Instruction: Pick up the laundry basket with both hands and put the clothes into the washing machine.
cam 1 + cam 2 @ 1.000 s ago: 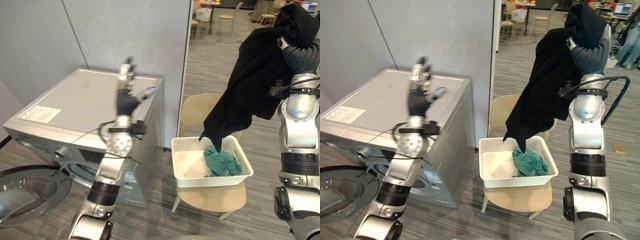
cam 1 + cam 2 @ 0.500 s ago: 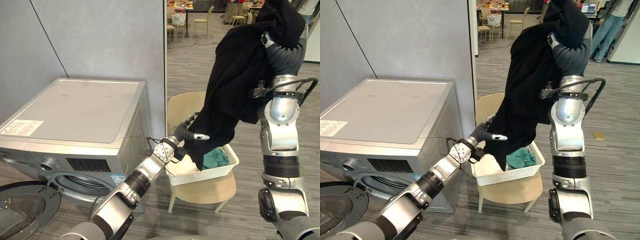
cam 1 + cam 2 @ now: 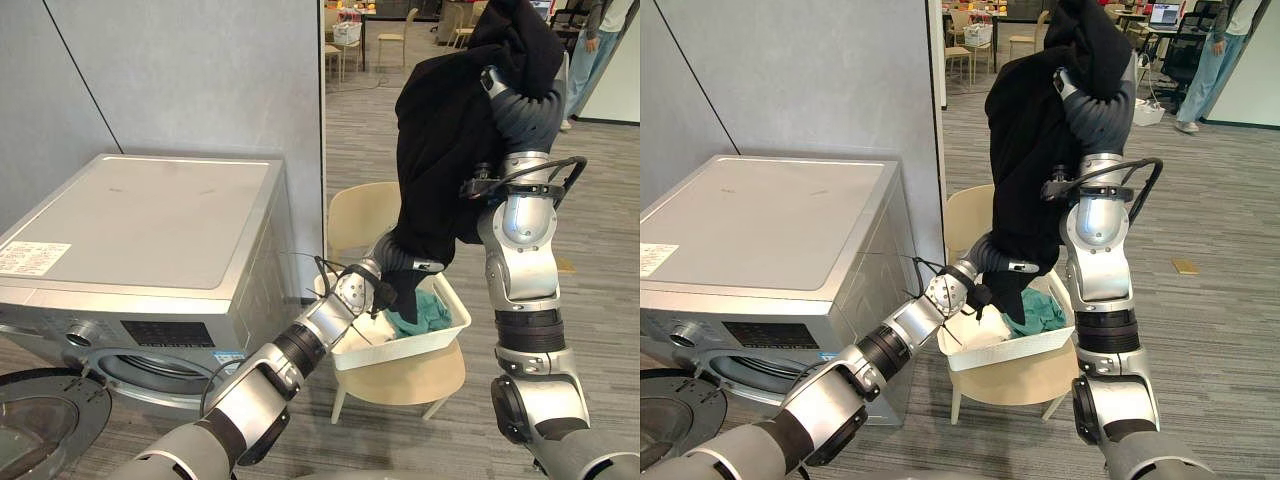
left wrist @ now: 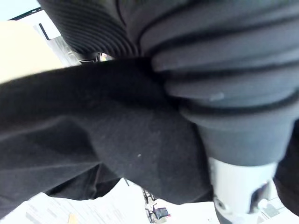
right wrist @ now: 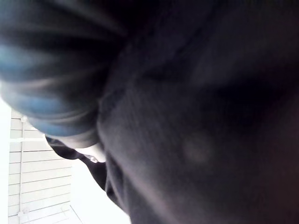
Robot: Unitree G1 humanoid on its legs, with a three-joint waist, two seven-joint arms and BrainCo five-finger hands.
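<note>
A large black garment [image 3: 450,150] hangs from my raised right arm, gripped in the hand, whose silver-tipped thumb and ribbed dark cover [image 3: 522,100] show. Its lower edge dangles just above the white laundry basket [image 3: 400,352], which rests on a beige chair [image 3: 400,385]. A teal cloth [image 3: 426,312] lies in the basket. My left hand [image 3: 392,252] reaches across from the washer side and is pressed into the garment's lower part; in the left wrist view black fabric [image 4: 117,140] lies right against it. The grey washing machine [image 3: 150,215] stands at left, its round door [image 3: 40,425] swung open.
A grey partition wall [image 3: 200,70] ends just behind the chair. A person in jeans [image 3: 1220,50] stands at the far back right, with chairs and tables [image 3: 385,35] beyond. Bare wood-look floor [image 3: 600,300] lies to the right of the chair.
My left hand came down from above the washer and moved right, into the black garment's hem. The view has swung, so the basket and garment sit nearer the middle.
</note>
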